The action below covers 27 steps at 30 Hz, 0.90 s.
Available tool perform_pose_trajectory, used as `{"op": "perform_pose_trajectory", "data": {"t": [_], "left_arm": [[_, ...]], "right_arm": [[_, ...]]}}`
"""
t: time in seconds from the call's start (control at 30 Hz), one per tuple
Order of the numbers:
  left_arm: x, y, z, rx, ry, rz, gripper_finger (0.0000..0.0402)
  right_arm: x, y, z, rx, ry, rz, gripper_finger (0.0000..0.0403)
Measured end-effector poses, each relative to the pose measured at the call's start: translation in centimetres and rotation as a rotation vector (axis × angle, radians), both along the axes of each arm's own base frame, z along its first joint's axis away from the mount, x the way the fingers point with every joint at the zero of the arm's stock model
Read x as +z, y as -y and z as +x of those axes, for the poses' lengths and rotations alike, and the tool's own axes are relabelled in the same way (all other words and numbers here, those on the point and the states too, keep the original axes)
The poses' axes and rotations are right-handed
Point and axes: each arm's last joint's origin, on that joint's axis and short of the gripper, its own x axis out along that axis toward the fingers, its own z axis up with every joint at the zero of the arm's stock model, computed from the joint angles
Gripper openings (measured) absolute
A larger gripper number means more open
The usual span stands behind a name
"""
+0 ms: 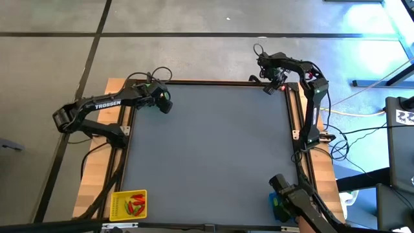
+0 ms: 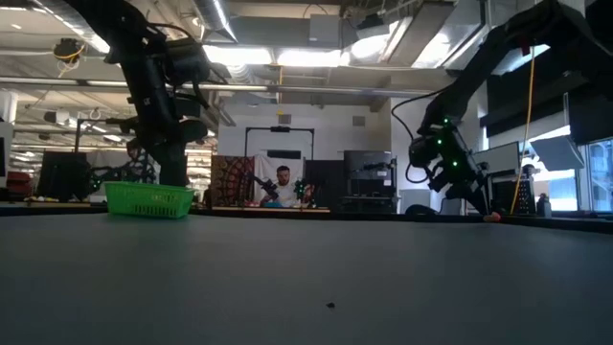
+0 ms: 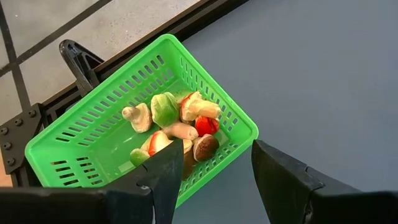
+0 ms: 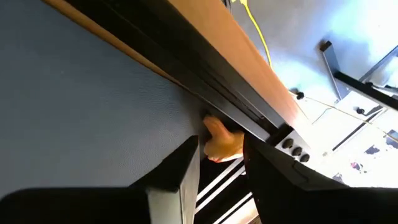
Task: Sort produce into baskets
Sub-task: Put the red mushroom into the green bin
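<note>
Orange produce piece (image 4: 222,144) against table's edge rail (image 4: 186,59), orientation unclear; right gripper (image 4: 222,163) narrowed around it.

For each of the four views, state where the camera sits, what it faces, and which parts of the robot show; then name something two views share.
High view: above the table, looking straight down; both arms, yellow basket at the near edge.
Low view: at table-top height, looking level across into the room; both arms drop in from above.
Left wrist view: on the left arm, looking past the open left gripper into the green basket of produce.
Right wrist view: on the right arm, right gripper around an orange piece by the table's rail.
Shared: the green basket shows in the low and left wrist views.
</note>
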Motion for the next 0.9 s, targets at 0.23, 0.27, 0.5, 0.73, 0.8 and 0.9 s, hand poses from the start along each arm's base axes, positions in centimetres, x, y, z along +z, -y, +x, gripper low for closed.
{"op": "perform_pose_trajectory", "data": {"t": [0.23,0.27,0.5,0.73,0.8,0.9], "left_arm": [[0.0,0.0,0.0,-0.005,-0.004,0.001,0.0185],[0.0,0.0,0.0,-0.010,-0.008,0.001,0.0185],[0.0,0.0,0.0,-0.016,-0.012,0.002,0.0185],[0.0,0.0,0.0,-0.029,-0.022,0.003,0.0185],[0.0,0.0,0.0,-0.037,-0.027,0.004,0.0185],[0.0,0.0,0.0,-0.040,-0.027,0.006,0.0186]], "right_arm": [[-0.1,0.1,0.0,0.003,0.006,0.011,0.0124],[-0.2,0.2,0.0,0.003,0.000,0.022,0.0124],[-1.0,1.2,0.2,0.005,-0.051,0.126,0.0123],[-1.4,1.8,0.0,0.014,-0.066,0.188,0.0093],[-1.4,1.8,0.0,0.017,-0.067,0.189,0.0083],[-1.4,1.8,0.0,0.019,-0.071,0.190,0.0063]]}}
